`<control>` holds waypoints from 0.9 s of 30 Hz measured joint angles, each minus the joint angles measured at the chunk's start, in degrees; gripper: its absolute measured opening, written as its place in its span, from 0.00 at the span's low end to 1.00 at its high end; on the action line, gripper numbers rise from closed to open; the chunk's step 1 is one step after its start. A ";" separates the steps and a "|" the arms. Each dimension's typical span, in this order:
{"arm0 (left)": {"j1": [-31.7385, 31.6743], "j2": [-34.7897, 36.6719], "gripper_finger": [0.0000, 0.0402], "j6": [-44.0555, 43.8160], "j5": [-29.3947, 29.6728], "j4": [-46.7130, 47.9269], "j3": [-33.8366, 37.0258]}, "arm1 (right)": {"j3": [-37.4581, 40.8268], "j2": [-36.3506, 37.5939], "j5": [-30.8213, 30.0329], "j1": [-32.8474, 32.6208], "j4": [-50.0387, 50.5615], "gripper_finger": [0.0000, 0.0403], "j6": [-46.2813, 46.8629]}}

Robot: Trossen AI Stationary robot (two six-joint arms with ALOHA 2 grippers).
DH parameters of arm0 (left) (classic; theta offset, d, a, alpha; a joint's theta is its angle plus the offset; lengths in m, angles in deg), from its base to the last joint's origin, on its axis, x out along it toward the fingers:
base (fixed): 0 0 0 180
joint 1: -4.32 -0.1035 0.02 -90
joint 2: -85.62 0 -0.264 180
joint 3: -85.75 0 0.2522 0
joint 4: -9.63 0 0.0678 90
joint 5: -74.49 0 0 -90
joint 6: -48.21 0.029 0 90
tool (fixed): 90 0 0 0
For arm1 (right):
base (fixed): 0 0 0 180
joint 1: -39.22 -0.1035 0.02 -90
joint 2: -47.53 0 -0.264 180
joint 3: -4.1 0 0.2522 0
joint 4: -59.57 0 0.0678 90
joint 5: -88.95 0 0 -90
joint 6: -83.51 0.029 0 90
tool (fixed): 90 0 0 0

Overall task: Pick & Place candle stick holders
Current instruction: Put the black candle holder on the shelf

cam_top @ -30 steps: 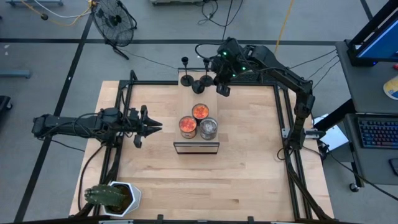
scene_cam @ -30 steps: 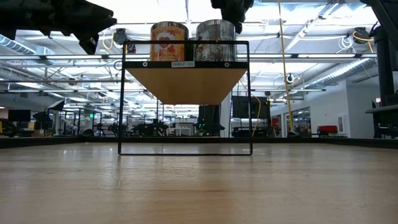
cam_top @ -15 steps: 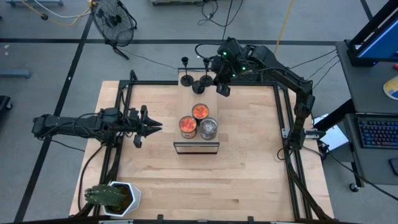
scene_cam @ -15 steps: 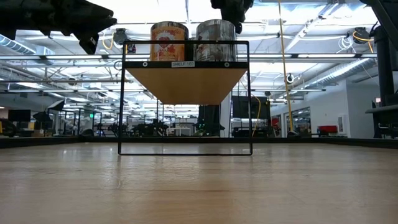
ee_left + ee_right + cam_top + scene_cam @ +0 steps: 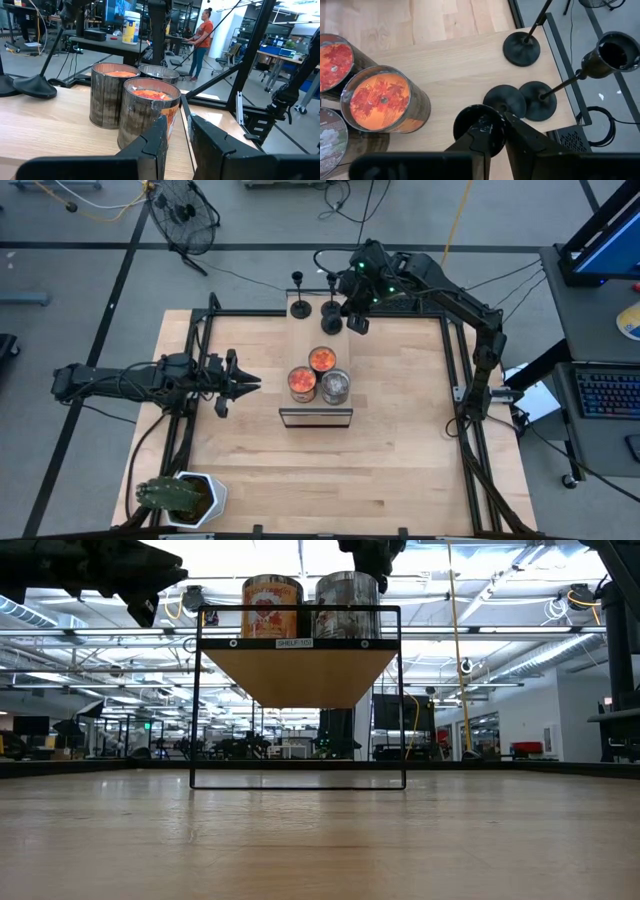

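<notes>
The right tool (image 5: 496, 122), clamped on a candle stick holder (image 5: 476, 126) beyond the candle jars (image 5: 384, 100), needed to release it gently, upright, clear of the other holders (image 5: 521, 49).

- A grey floor (image 5: 80, 300), crossed by dark tape lines, is seen around the table.
- A black floor fan (image 5: 183, 212) is stood beyond the table's far edge.
- A desk with a keyboard (image 5: 607, 392) is placed at the right.
- Cables (image 5: 345, 200) are trailed over the floor.
- An open ceiling with strip lights (image 5: 520, 585) is shown in the low view.
- A person in an orange top (image 5: 203, 37) is seen standing among workbenches.
</notes>
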 joint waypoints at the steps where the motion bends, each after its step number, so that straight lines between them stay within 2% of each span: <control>1: 0.00 0.01 0.22 0.00 0.00 0.00 0.00 | 0.00 0.00 0.02 0.00 0.00 0.10 -0.01; 23: 0.01 0.01 0.22 0.00 0.00 0.04 0.00 | 0.04 -0.07 0.13 -0.28 -2.43 0.01 -2.31; 27: 0.00 0.00 0.22 0.09 0.00 0.04 0.00 | 0.04 -0.07 2.57 -0.26 -2.45 0.01 -1.99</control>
